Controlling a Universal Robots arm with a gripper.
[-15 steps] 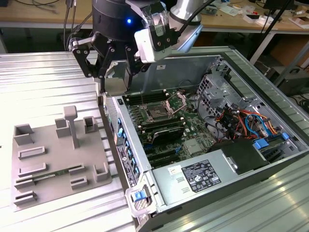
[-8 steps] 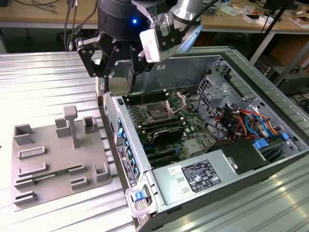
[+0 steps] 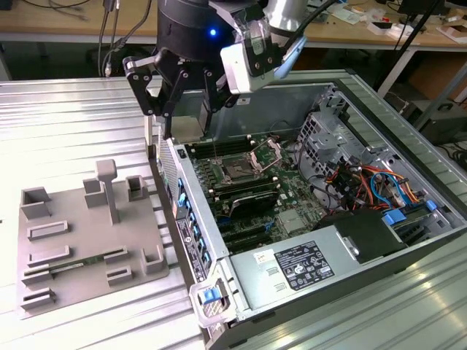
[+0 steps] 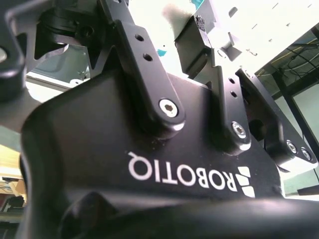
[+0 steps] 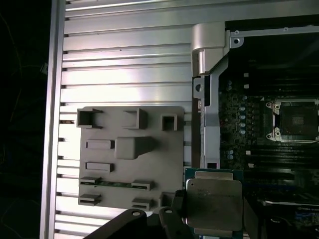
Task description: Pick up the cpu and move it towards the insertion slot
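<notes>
In the first wrist view the cpu (image 5: 214, 201), a flat square chip with a pale metal top and a green rim, sits between the fingers of my gripper (image 5: 214, 215), which is shut on its two sides. It hangs over the case's side wall, between the grey fixture plate (image 5: 164, 164) and the motherboard. The insertion slot (image 5: 294, 119) is a dark square socket with its shiny frame open, some way off from the chip. In the exterior view my gripper (image 3: 186, 109) hovers high above the case's left wall, with the insertion slot (image 3: 238, 172) below it toward the exterior view's right.
The open computer case (image 3: 408, 146) holds memory slots, cables and a power supply (image 3: 292, 266). The grey fixture plate (image 3: 87, 226) with raised blocks and a post lies on the ribbed metal table (image 3: 66, 124). The gripper's black body (image 4: 149, 149) shows close up in the second wrist view.
</notes>
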